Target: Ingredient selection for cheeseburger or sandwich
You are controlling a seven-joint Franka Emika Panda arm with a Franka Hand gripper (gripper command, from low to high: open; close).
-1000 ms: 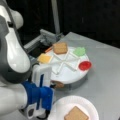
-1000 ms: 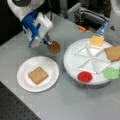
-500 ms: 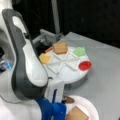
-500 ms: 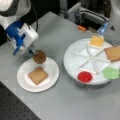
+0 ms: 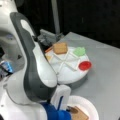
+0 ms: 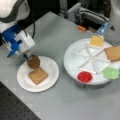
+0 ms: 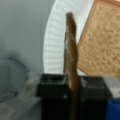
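Gripper point(image 6: 28, 57) clamped edge-on around one dark brown round patty point(image 6: 33, 62), held upright over small white paper plate point(image 6: 51, 68), just beside brown toast square point(image 6: 38, 75) lying flat there. Large white divided tray point(image 6: 75, 61) carries second toast square point(image 6: 113, 53), one yellow cheese square point(image 6: 96, 40), one green lettuce piece point(image 6: 111, 73), one red disc point(image 6: 85, 76).

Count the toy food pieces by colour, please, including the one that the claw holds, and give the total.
Brown toast squares: 2, one on the paper plate, one in the divided tray
Dark brown patty: 1, held on edge in the claw over the paper plate's rim
Yellow cheese square: 1
Green piece: 1
Red disc: 1
Total: 6
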